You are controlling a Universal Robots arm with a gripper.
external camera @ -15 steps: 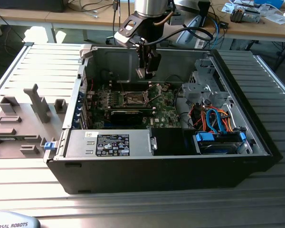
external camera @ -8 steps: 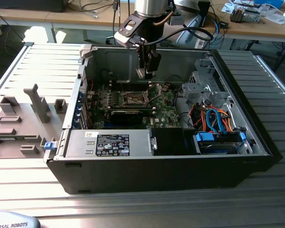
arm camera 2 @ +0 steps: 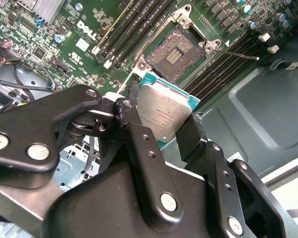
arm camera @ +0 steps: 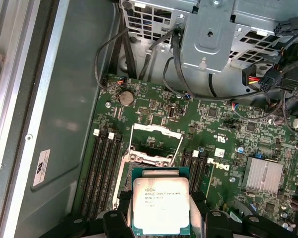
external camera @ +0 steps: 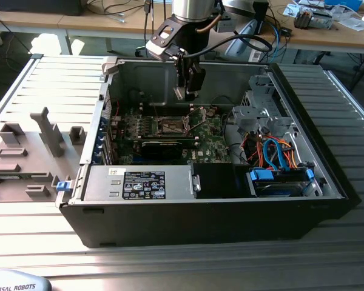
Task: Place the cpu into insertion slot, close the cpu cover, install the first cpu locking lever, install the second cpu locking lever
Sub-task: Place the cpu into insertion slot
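One cpu (arm camera 2: 165, 110) gripped by its edges in claw (arm camera 2: 161, 119), held above open insertion slot (arm camera 2: 175, 53), not touching.

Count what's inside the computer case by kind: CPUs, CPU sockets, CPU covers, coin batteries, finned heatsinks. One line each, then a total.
cpu: 1, clamped in the gripper
cpu socket: 1, empty
cpu cover: 1, raised open
coin battery: 1
finned heatsink: 1
Total: 5

Lab: cluttered workbenches (external camera: 79, 21), open PC case (external camera: 200, 224).
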